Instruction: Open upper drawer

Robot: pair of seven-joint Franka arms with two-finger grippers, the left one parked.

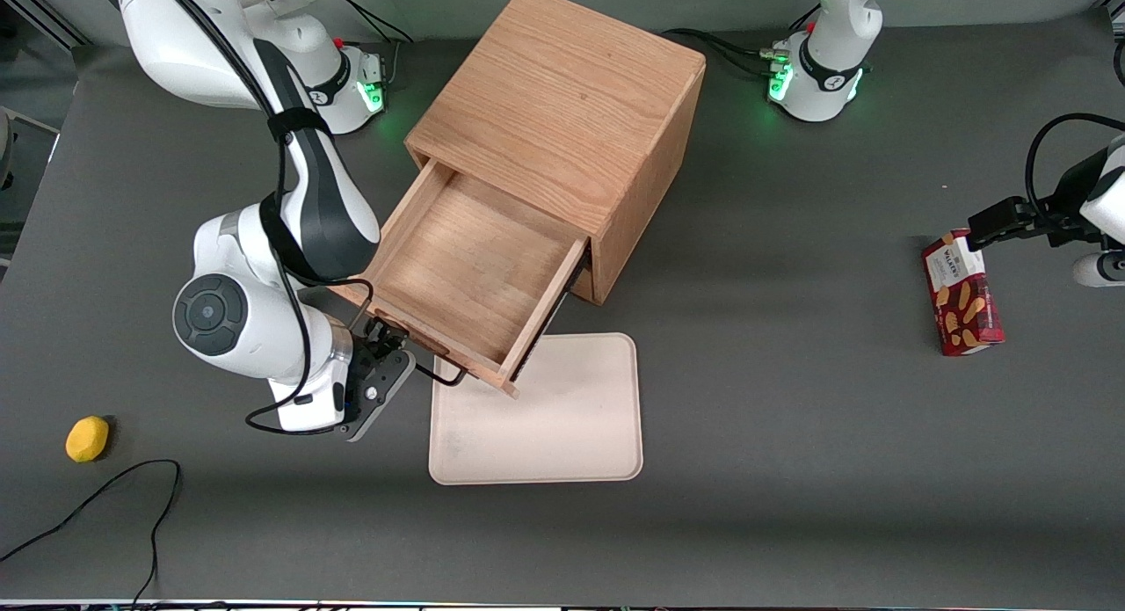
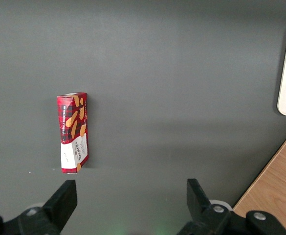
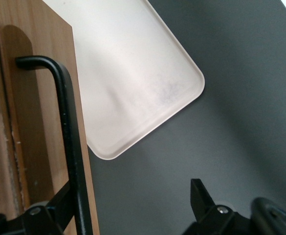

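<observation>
a dark grey matte table fills the front view, with a paler wall strip along its 12 o'clock edge and two white arm bases lit green standing there. a cube-shaped oak cabinet sits near the middle of the table, turned at an angle. the upper drawer is pulled well out of the cabinet toward 7 o'clock, its bare wooden floor showing; its front corner overhangs a cream tray lying flat on the table at 6 o'clock of the cabinet. the drawer's black wire handle runs along the drawer front. the gripper is at the handle; the wrist view shows its fingers spread, one finger on the drawer side of the bar, the other clear of it over the table, so nothing is clamped. a yellow lemon and a loose black cable lie toward the working arm's end; a red biscuit box lies toward the parked arm's end.
</observation>
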